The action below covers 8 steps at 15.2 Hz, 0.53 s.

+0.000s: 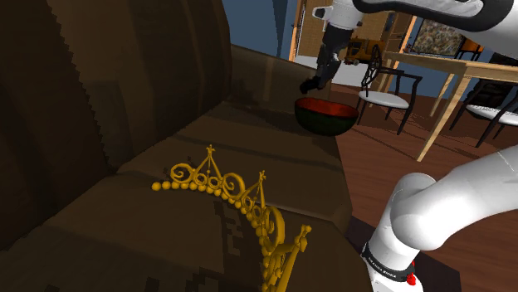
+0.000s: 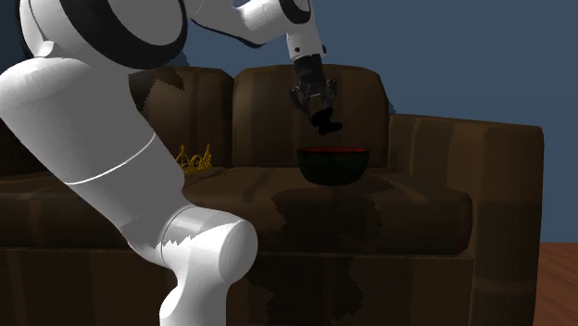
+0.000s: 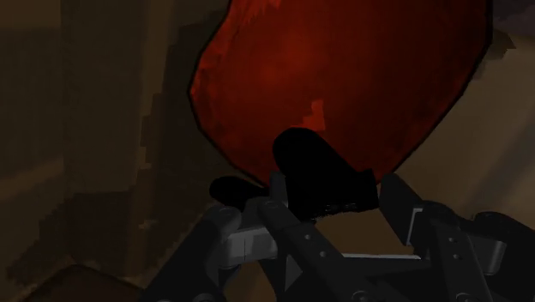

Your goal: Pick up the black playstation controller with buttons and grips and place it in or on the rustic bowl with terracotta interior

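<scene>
The all-black two-finger gripper (image 2: 318,100) is clenched on the small black controller with grips (image 2: 326,120), holding it in the air just above the dark round bowl with a red-brown interior (image 1: 324,123), which sits on the seat of the brown upholstered sofa (image 1: 166,99). A gold filigree crown (image 1: 224,189) lies well apart on the cushion. In the shoulder view the controller hangs nearer one rim than the centre, so the placing likely goes best by shifting over the middle, lowering close to the interior, then releasing gently so it neither bounces nor tips the bowl.
</scene>
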Each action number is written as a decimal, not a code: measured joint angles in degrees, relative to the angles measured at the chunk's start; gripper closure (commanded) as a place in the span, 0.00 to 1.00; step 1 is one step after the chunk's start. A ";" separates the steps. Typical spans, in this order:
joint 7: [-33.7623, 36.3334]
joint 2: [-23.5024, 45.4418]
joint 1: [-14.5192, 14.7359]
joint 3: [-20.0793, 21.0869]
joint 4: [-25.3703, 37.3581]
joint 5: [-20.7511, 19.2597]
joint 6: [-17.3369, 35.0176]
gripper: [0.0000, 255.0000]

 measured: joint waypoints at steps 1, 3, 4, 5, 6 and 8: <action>-0.98 -1.64 -0.29 -0.69 -0.99 -0.40 -0.44 1.00; -2.86 -3.95 -0.83 -2.08 -2.18 -1.18 -1.17 1.00; -3.85 -5.39 -1.13 -2.72 -2.70 -1.62 -1.90 1.00; -4.70 -6.17 -1.36 -3.49 -3.39 -2.04 -1.77 1.00; -5.02 -6.87 -1.49 -3.76 -4.09 -2.25 -1.71 1.00; -5.10 -7.86 -1.62 -3.98 -5.77 -2.48 -1.00 1.00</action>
